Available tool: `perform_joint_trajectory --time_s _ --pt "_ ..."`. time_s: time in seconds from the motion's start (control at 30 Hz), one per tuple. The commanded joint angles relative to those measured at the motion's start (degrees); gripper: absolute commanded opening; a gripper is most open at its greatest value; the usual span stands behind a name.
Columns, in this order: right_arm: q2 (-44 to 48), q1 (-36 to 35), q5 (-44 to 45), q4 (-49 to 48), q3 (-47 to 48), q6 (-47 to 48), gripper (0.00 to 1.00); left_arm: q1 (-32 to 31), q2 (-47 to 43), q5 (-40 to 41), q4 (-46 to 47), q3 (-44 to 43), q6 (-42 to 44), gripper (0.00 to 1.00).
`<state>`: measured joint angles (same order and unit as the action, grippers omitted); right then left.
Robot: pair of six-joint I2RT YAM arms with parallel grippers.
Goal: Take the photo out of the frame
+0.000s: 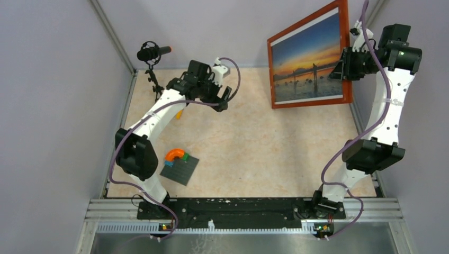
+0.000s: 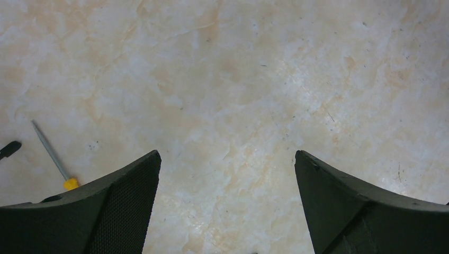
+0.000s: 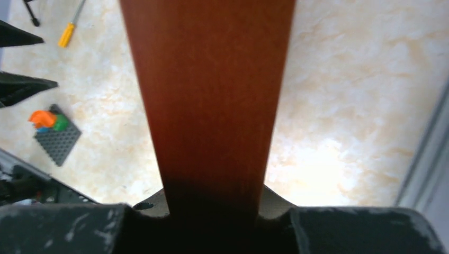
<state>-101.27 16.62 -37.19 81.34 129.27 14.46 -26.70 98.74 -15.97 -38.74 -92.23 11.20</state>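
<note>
The frame (image 1: 344, 47), with a thin reddish-brown wooden border, is held up tilted above the table's far right, glossy front towards the top camera. The photo (image 1: 306, 61), a sunset over blue water with dark figures, sits inside it. My right gripper (image 1: 343, 64) is shut on the frame's right edge; in the right wrist view the wooden edge (image 3: 209, 95) runs up from between the jaws. My left gripper (image 1: 224, 96) is open and empty, hovering over bare table at the far centre-left; its fingers (image 2: 127, 196) stand wide apart.
A small grey studded baseplate (image 1: 180, 169) with orange, green and blue bricks lies near left. A yellow-handled screwdriver (image 2: 55, 159) lies by the left arm. A black microphone on a stand (image 1: 152, 53) stands at the far left corner. Walls close in on both sides.
</note>
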Motion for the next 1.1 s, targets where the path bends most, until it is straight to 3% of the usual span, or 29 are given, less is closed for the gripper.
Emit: perform_joint_trajectory --time_s 0.0,0.2,0.4,0.6,0.73,0.87,1.07 --pt "6.15 -1.22 2.78 -11.15 5.23 3.64 0.00 3.53 -2.62 -3.39 2.49 -0.50 -4.68 0.99" --pt "6.02 -6.34 10.12 -12.83 8.88 8.29 0.00 7.19 -2.06 -6.56 1.99 -0.50 -7.59 0.99" --pt "9.62 -19.88 27.27 -20.80 1.66 18.36 0.00 9.75 -2.84 -9.84 1.66 -0.49 -8.04 0.99" --pt "16.56 -33.32 44.09 -33.73 -14.83 26.54 0.00 12.11 -4.43 -13.45 1.42 -0.52 -9.81 0.99" --pt "23.29 -41.92 52.16 -44.41 -32.49 33.79 0.00 14.92 -5.56 -15.89 0.94 -0.61 -10.75 0.99" --pt "30.11 -49.48 57.90 -54.08 -48.58 39.50 0.00 19.37 -6.58 -20.01 1.03 -0.41 -14.86 0.99" --pt "36.12 -54.77 62.49 -64.42 -65.28 41.92 0.00 20.96 -8.42 -21.66 1.75 2.46 -16.62 0.99"
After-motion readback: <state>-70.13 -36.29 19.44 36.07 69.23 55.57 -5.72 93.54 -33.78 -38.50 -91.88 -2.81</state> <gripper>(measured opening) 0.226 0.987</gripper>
